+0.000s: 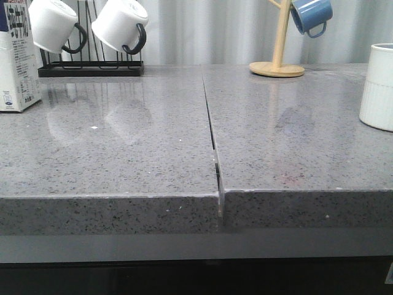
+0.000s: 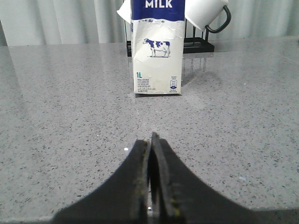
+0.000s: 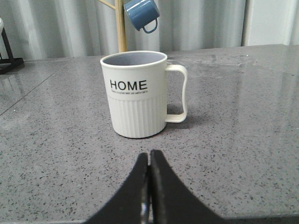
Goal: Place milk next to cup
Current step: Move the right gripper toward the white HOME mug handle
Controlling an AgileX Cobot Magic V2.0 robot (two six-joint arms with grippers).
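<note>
The milk carton (image 1: 17,61), white with a dark blue top and a cow picture, stands upright at the far left of the grey counter; it also shows in the left wrist view (image 2: 156,51). The white "HOME" cup (image 3: 136,93) with ribbed lower half stands upright, handle to its side; in the front view it sits at the right edge (image 1: 377,86). My left gripper (image 2: 152,140) is shut and empty, well short of the milk. My right gripper (image 3: 149,155) is shut and empty, just short of the cup. Neither gripper shows in the front view.
A black wire rack (image 1: 92,67) with two small white mugs (image 1: 120,24) stands at the back left, behind the milk. A wooden mug tree (image 1: 277,64) with a blue mug (image 1: 311,15) stands at the back right. A seam (image 1: 212,132) splits the counter.
</note>
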